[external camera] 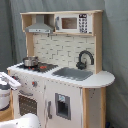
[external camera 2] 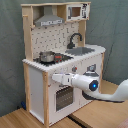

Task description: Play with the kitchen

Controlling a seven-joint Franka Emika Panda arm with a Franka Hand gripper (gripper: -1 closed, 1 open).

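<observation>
The kitchen (external camera: 60,70) (external camera 2: 62,55) stands upright on a wooden floor (external camera 2: 20,119) before a grey backdrop. I see a small metal pot (external camera: 30,61) (external camera 2: 47,56) resting on its stovetop (external camera: 42,66) (external camera 2: 56,59), with the grey sink (external camera: 74,73) (external camera 2: 80,50) and the black faucet (external camera: 84,59) (external camera 2: 75,40) toward the counter's other end. My arm (external camera 2: 100,89) reaches across the kitchen's front in the second exterior view, its pincer (external camera 2: 54,78) at the front panel's edge just above the oven door (external camera 2: 62,96). I cannot tell whether the pincer is open or closed.
</observation>
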